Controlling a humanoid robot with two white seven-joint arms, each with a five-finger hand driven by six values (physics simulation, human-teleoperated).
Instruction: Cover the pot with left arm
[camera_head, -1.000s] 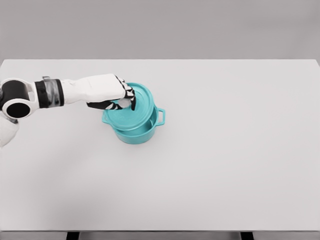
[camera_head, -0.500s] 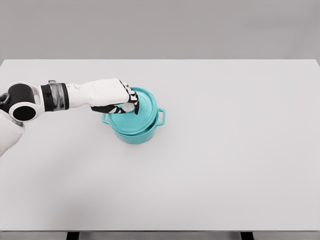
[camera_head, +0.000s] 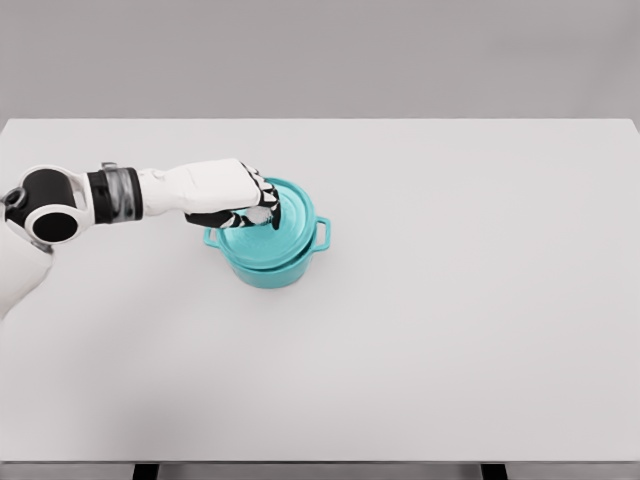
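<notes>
The left hand (camera_head: 232, 192) reaches over the teal pot (camera_head: 270, 262) near the middle of the white surface (camera_head: 450, 330), its fingers (camera_head: 268, 205) curled on the lid (camera_head: 282, 232), the knob showing between them. The lid sits on the pot.

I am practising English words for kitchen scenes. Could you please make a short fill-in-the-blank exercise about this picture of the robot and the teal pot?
1. The round teal lid lies on the teal pot with two side ____.
2. The ____ hand of the robot grips the lid from above.
3. The pot stands on a wide ____ table.
4. The right arm is ____ of view.

Missing words: handles; left; white; out
</notes>
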